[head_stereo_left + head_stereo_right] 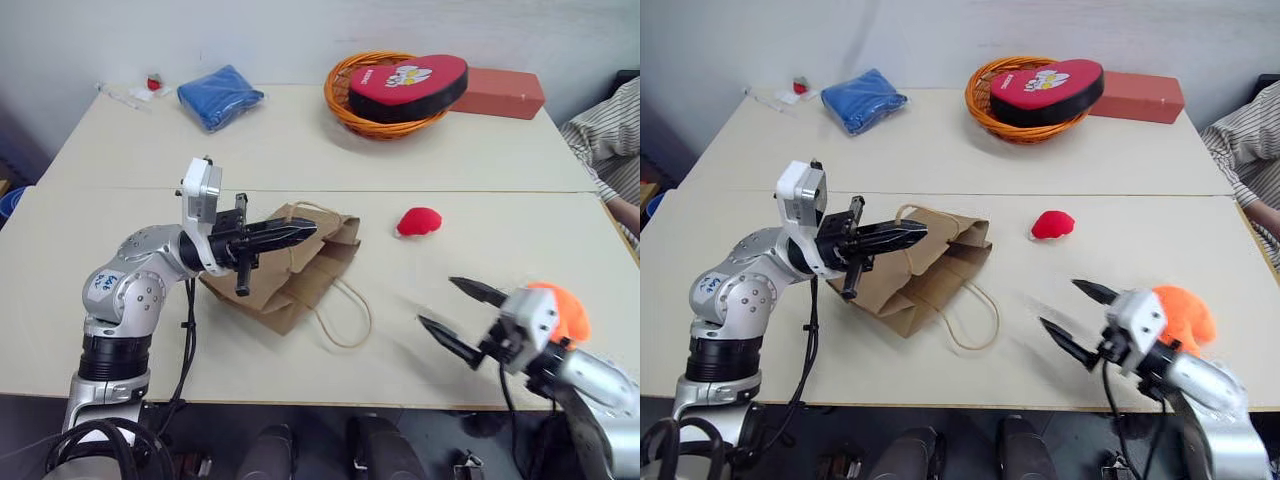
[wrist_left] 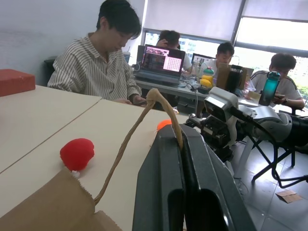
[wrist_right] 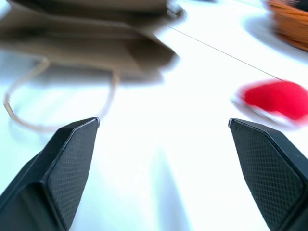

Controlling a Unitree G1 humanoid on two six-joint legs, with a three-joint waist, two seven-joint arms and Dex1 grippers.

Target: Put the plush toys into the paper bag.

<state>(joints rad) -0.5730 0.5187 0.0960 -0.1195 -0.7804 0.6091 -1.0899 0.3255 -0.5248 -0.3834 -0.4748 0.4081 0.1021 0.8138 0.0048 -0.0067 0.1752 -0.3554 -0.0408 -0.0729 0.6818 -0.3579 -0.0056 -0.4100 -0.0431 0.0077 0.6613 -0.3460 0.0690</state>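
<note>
- Left gripper point(image 1: 300, 233), head views: black fingers pinched together on one beige twine handle point(image 1: 312, 207) of the brown kraft paper bag point(image 1: 285, 275), which lies slumped on the cream table point(image 1: 300, 140); forearm level, pointing right.
- Right gripper point(image 1: 1072, 312): jaws spread wide, empty, level, low at the near table edge. The fuzzy orange plush point(image 1: 1183, 315) sits behind it; the small red plush point(image 1: 1052, 224) lies right of the bag.
- Left wrist view: handle loop rises from the closed fingers point(image 2: 166, 173).
- Right wrist view: both pads point(image 3: 72, 159) apart, facing bag and red plush.
- Step judged: bag mouth being held up; next, grasp a plush.
</note>
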